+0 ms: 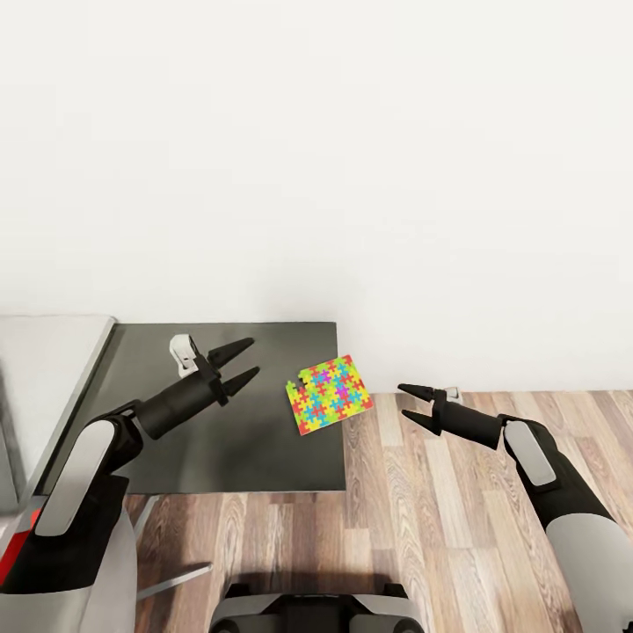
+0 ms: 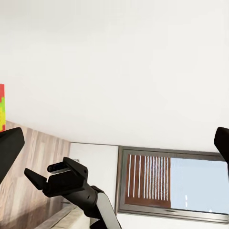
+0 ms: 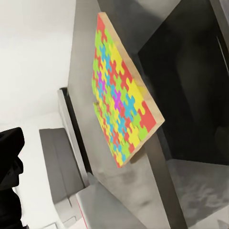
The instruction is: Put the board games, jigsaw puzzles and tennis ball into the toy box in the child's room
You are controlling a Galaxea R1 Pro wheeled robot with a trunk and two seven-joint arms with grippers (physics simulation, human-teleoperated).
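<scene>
A jigsaw puzzle (image 1: 330,396) overhung the dark desk (image 1: 220,440) edge between the spread, empty left end effector (image 1: 243,363) and right end effector (image 1: 409,400)

The jigsaw puzzle (image 1: 330,396) has a smooth, brightly printed face over a pale, wood-like backing edge. The table's lower wing (image 1: 229,409) is matt dark grey, its raised top (image 1: 44,369) a smooth pale grey. The floor (image 1: 440,519) shows wood-plank grain with a faint sheen. Both grippers, left (image 1: 239,363) and right (image 1: 406,400), look matt black plastic; the wall (image 1: 352,176) is plain matt white.
</scene>
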